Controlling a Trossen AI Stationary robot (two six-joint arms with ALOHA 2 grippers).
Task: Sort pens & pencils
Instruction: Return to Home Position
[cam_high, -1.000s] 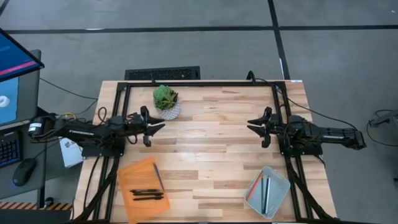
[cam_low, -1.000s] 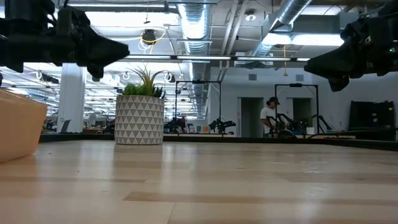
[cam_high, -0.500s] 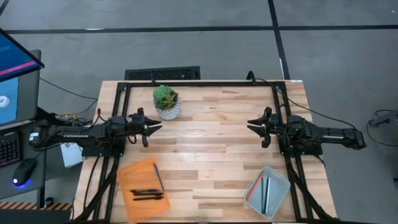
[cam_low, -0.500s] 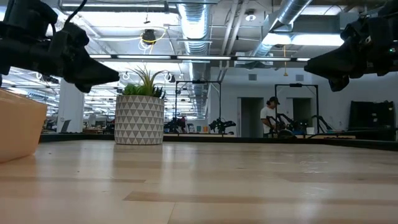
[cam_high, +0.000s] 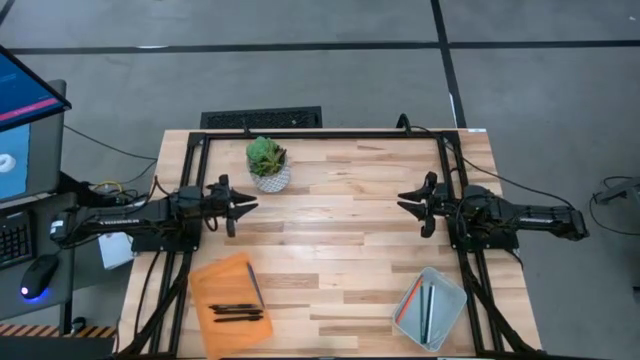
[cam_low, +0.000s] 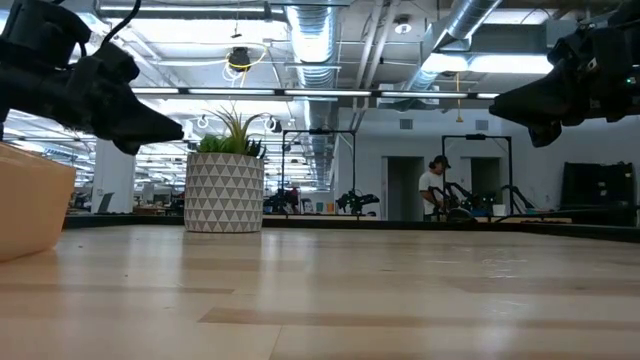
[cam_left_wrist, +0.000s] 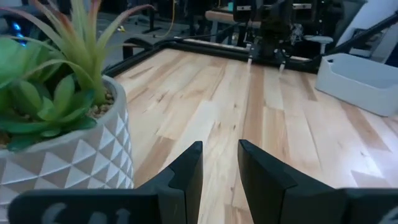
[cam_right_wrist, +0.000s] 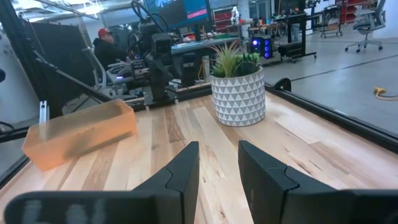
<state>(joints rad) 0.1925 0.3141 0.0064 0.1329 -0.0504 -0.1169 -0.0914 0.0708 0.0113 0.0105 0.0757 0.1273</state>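
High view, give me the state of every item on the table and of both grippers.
Orange bin: upright, holds pens.
Gray bin: upright, holds pencils.
Potted plant: upright.
Left gripper: slightly open, empty.
Right gripper: slightly open, empty.

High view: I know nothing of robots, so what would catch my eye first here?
Two dark arms point at each other across the wooden table, the left arm's fingers and the right arm's fingers slightly apart and empty. Toward the picture's bottom, an orange bin at left holds pens and a gray bin at right holds pencils. A potted plant stands by the left arm.
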